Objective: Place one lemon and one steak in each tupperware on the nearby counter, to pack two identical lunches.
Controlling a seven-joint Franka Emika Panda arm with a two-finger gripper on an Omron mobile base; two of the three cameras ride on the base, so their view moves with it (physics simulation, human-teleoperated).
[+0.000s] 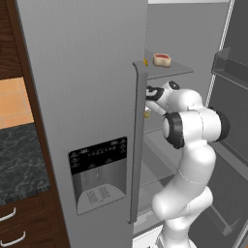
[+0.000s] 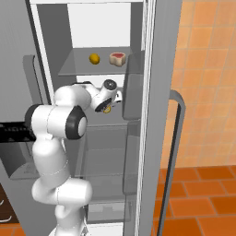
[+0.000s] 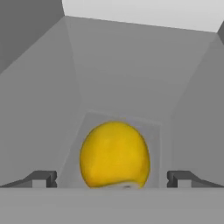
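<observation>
**Arm reaches into the fridge for a lemon**

The white arm is bent deep into the open fridge, its claw [image 3: 112,178] spread wide with one dark tip on either side of a lemon [image 3: 114,154]. The tips stand clear of the fruit, nothing gripped yet. That lemon sits on a middle shelf, just in front of the hand; from the right side only a sliver of yellow peeks past the wrist.

On the shelf above [image 2: 78,68] lie a second lemon [image 2: 94,58] and a steak [image 2: 118,58], side by side and a little apart. The speckled table [image 1: 19,160] waits to the left of the fridge, past the closed door with its dispenser panel [image 1: 98,172].

I judge this to be the first pick: fetching a lemon. The next move calls for closing evenly on the fruit's middle, then backing out without clipping the door edge.

The lemon is smooth, rounded and egg-like, likely to roll if nudged. The steak is a flat pale slab with a red centre. The shelves look like thin grey sheets.
</observation>
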